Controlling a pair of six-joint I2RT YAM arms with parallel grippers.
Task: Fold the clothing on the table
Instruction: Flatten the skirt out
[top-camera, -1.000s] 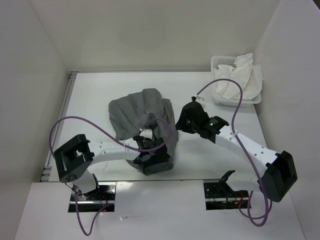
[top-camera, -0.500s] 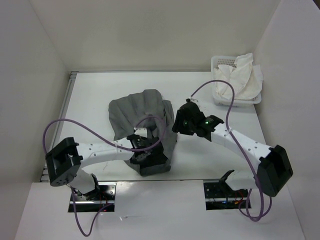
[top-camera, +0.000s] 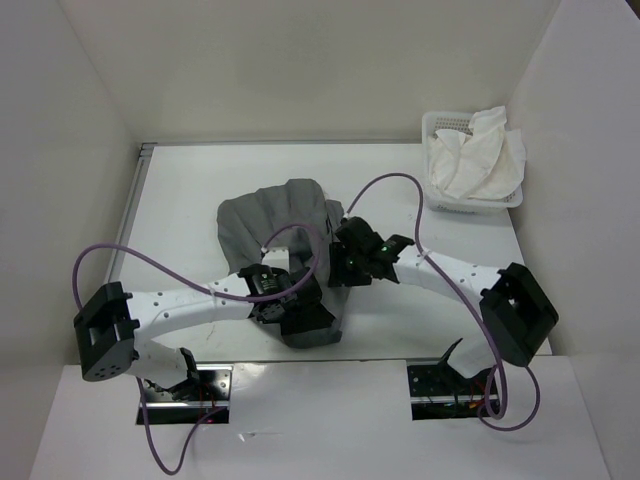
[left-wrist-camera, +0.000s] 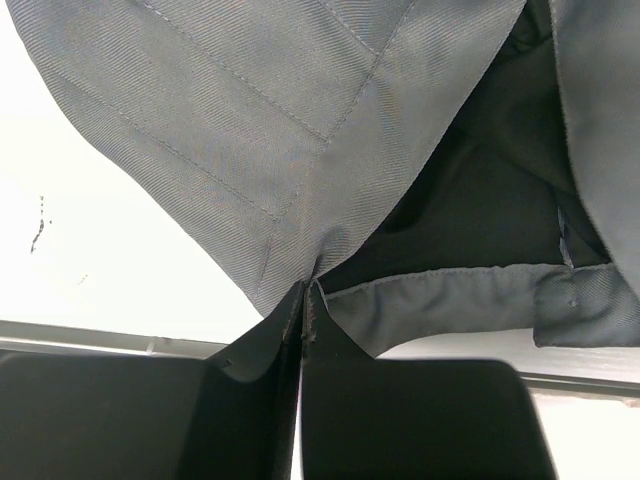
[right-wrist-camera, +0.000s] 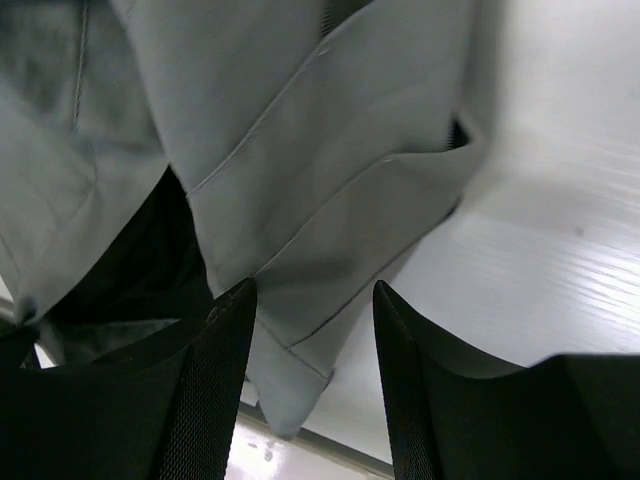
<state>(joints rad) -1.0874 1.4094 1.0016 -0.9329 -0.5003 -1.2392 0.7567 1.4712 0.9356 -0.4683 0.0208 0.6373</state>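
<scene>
Clothing (top-camera: 270, 215) lies crumpled in the middle of the bench (top-camera: 180, 190), its near end bunched close to the front edge, and both arms now reach it. The bench is a broad, smooth, matt white slab with a thin metal strip along its edge. The clothing is dark grey woven fabric, finely ribbed like twill up close. It has straight stitched seams, soft wrinkles and a darker, almost black inside showing through an opening. At the far right corner, well apart from the garment, a white slotted plastic basket (top-camera: 440, 125) holds a rumpled white cloth (top-camera: 480, 160).

Within the last second the left gripper (top-camera: 287, 303) has gone from part-open to fully closed. Its wrist view shows the jaws pinched on a thin hemmed edge beside that opening, near the front of the bench. The right gripper (top-camera: 343, 265) has swung in from the bare bench to the right of the garment and now sits over its right-hand edge. Its black, fine-textured jaws have opened about halfway and straddle a stitched corner flap without gripping it.

By my reading, one edge is secured and the second grasp is being set up, so the fold itself has not yet begun. The right jaws would need to close on that flap before the two arms can lift the fabric and lay it over.
</scene>
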